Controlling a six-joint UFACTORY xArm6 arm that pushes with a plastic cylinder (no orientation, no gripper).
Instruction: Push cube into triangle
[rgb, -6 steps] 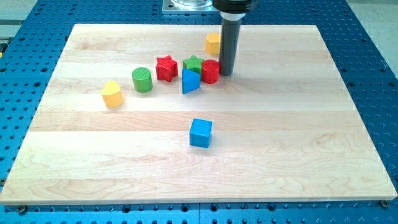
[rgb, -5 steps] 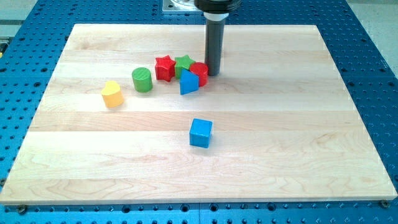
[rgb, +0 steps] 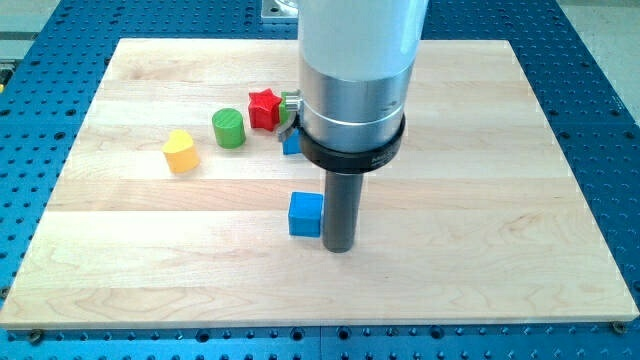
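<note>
Camera view: my tip (rgb: 339, 248) touches blue cube (rgb: 305, 214); arm hides blue triangle (rgb: 291, 144)

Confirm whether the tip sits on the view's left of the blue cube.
No, my tip stands just to the view's right of the blue cube.

Blue triangle (rgb: 290, 145) mostly hidden behind arm (only a sliver), green star (rgb: 289, 99) barely visible
</note>
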